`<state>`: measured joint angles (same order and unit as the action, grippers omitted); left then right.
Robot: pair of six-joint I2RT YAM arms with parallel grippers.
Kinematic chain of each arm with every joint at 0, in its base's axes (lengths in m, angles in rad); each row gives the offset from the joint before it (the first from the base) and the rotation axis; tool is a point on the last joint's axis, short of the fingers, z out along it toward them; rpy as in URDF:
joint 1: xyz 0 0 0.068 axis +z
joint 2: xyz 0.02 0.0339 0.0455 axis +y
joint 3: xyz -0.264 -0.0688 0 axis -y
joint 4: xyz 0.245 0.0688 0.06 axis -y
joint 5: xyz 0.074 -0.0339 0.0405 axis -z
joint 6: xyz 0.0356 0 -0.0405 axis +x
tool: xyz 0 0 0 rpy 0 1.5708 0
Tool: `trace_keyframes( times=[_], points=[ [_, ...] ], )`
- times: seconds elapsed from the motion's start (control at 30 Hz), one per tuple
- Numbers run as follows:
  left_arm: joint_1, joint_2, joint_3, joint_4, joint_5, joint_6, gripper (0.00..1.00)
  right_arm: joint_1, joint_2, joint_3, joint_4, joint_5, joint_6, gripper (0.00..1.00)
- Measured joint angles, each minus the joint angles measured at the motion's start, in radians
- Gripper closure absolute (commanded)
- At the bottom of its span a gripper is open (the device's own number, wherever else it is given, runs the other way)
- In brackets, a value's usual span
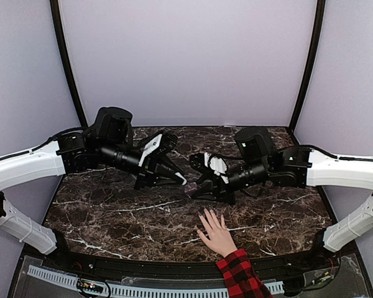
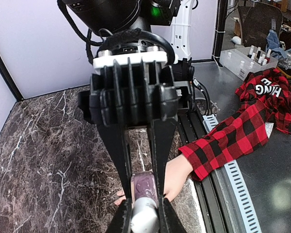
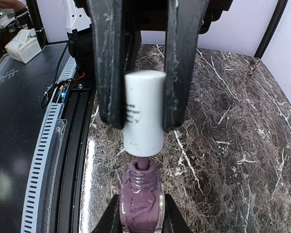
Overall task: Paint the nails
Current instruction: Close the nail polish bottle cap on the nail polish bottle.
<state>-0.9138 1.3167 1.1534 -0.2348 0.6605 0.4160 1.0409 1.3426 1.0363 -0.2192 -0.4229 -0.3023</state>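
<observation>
A light-skinned hand point(image 1: 215, 234) with a red-and-black plaid sleeve point(image 1: 239, 277) lies palm down near the table's front edge, fingers spread. Its nails are too small to make out. My left gripper point(image 1: 175, 177) and right gripper point(image 1: 199, 186) meet tip to tip just behind the hand. My left gripper point(image 2: 144, 221) is shut on the white cap point(image 3: 143, 114). My right gripper point(image 3: 140, 219) is shut on the purple polish bottle point(image 3: 140, 206). The cap is raised just off the neck, and the brush stem point(image 3: 143, 164) still reaches into it. The hand point(image 2: 180, 171) shows partly behind the fingers.
The dark marble table point(image 1: 112, 217) is walled by pale flat panels point(image 1: 186, 62). A black rail point(image 1: 143, 270) runs along the near edge. Off the table lie more plaid cloth point(image 2: 274, 94) and a box of small bottles point(image 2: 247, 56).
</observation>
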Motion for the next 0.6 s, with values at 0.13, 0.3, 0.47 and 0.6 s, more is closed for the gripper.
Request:
trace_keyframes(
  times=[0.13,0.3,0.47,0.6],
  points=[
    [0.0,0.001,0.0,0.0,0.0,0.0,1.0,0.0,0.0,0.0,0.0,0.0,0.0,1.0],
    [-0.007,0.013,0.003,-0.001,-0.008,0.007,1.0,0.0,0.0,0.0,0.001,0.0,0.002,1.0],
    [-0.013,0.018,0.003,0.0,-0.02,0.011,1.0,0.0,0.0,0.003,0.002,0.0,0.006,1.0],
    [-0.018,0.018,0.003,0.001,-0.029,0.011,1.0,0.0,0.0,0.005,0.002,0.0,0.013,1.0]
  ],
)
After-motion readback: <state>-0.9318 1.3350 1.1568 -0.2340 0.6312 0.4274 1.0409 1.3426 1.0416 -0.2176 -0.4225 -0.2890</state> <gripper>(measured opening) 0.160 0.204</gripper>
